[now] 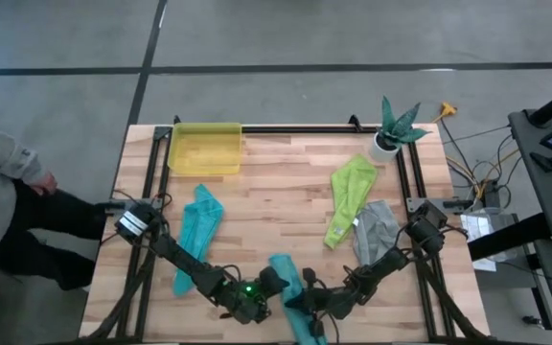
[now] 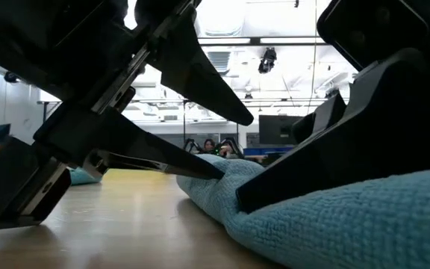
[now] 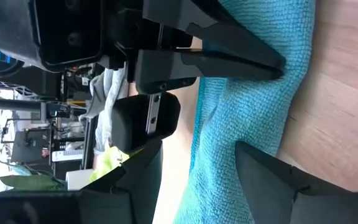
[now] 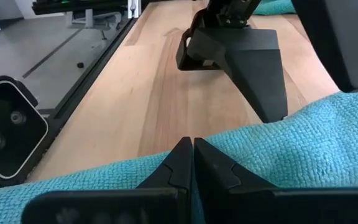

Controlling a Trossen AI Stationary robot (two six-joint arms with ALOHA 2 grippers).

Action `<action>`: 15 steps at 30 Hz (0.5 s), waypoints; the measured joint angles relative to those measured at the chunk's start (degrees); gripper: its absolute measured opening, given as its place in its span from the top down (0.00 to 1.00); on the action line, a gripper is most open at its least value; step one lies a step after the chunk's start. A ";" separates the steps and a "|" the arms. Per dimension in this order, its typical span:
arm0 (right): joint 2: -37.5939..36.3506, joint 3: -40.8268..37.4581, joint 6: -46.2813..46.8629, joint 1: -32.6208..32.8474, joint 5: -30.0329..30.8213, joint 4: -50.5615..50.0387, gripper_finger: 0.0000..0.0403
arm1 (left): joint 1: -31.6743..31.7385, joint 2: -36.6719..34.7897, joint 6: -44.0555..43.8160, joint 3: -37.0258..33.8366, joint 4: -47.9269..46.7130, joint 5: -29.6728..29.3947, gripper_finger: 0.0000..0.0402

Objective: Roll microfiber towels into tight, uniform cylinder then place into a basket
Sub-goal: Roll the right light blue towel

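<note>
At the near edge of the wooden table [image 1: 286, 201], both grippers work on the soft teal microfiber towel [image 1: 293, 292]. The left gripper [image 1: 274, 284] stands released above it; the right gripper [image 4: 192, 163] is clenched against it.

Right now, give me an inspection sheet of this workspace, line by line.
Surface: wooden table, black frame along its edges.
Job's things: yellow basket at the far left corner, nothing seen in it; teal towel on the left, lime green towel and grey towel on the right, all unrolled; light blue towel at the near edge.
Clutter: potted plant at the far right corner.
Grippers: left gripper open over the light blue towel; right gripper shut on it.
Cables: loose wires off the table's right side.
Surroundings: a person stands left of the table.
</note>
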 joint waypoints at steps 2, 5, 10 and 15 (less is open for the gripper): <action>0.00 0.00 -0.01 0.00 0.00 0.07 0.97 | 0.00 0.05 0.00 0.33 0.11 0.02 0.54; 0.00 0.01 -0.29 0.00 0.00 0.22 0.97 | 0.00 0.11 -0.07 0.21 1.66 0.05 0.54; 0.00 0.07 -0.89 0.02 0.00 0.22 0.97 | -0.88 0.11 -0.41 -0.08 1.77 -0.58 0.54; -0.07 0.07 -1.53 0.04 0.00 0.42 0.97 | -1.99 0.09 0.03 -0.15 1.39 -1.21 0.54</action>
